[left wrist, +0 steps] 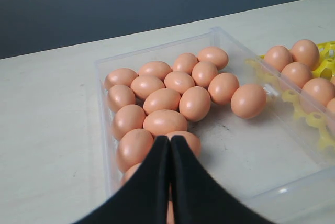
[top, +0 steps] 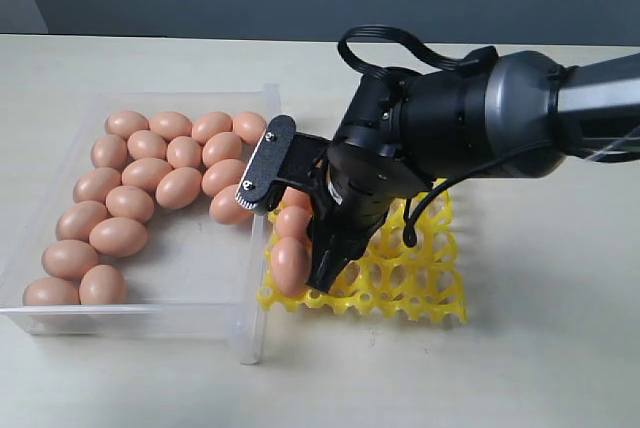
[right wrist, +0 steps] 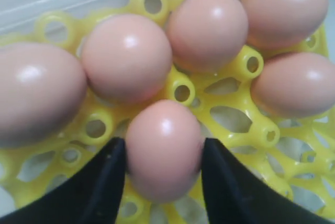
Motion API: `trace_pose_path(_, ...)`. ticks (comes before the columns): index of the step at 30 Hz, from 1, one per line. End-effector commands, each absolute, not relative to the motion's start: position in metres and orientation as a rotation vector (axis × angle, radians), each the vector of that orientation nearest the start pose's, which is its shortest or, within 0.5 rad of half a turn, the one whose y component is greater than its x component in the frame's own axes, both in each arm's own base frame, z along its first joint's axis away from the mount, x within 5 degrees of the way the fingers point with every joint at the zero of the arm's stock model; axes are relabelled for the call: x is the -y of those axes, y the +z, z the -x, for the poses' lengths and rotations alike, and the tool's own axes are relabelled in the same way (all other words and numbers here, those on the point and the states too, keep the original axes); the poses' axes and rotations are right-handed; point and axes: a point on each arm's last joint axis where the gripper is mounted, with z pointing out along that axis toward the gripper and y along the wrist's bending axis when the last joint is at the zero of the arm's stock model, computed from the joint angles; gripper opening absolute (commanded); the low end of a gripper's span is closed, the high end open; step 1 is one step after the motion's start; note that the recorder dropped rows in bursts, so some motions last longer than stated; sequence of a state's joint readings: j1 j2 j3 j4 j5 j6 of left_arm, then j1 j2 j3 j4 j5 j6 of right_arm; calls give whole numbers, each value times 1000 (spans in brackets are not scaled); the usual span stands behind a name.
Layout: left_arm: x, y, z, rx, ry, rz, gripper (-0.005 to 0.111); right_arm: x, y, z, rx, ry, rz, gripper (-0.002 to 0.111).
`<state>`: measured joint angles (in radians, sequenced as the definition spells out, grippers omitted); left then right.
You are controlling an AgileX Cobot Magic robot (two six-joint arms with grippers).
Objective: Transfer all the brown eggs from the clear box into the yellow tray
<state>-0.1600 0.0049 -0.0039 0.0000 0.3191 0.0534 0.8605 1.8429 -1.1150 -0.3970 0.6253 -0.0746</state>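
Several brown eggs (top: 150, 173) lie in an L along the far and left sides of the clear box (top: 243, 340). The yellow tray (top: 425, 288) stands right beside the box. My right gripper (right wrist: 163, 153) is shut on one brown egg (right wrist: 163, 145) low over a tray cup, in the second row from the box. Several more eggs (right wrist: 126, 56) sit in the cups around it. In the exterior view that gripper (top: 327, 273) hides most of its egg. My left gripper (left wrist: 170, 143) is shut and empty off the near side of the box; the exterior view does not show it.
The right arm's black body (top: 450, 123) hangs over the tray's far half. The box floor (top: 195, 263) near the tray is bare. The tray's right-hand cups (top: 440, 278) hold nothing. Pale tabletop (top: 540, 328) surrounds both containers.
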Motion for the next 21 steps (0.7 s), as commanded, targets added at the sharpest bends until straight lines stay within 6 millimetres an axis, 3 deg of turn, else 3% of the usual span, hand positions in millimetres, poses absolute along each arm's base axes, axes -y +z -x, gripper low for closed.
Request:
trace_pose_path(1, 9, 185, -54, -1783, -78, -191, 0, -259, 172, -250, -2223, -197, 1583, 13)
trace_pose_path(3, 9, 185, -54, -1783, -78, -191, 0, -259, 172, -250, -2224, -201, 1585, -1)
trace_pose_path(18, 9, 185, -54, -1783, -78, -191, 0, -259, 171, -248, -2267, -180, 1557, 2)
trace_pose_path(21, 9, 185, -54, -1783, -78, -191, 0, -260, 171, -245, -2271, -188, 1571, 9)
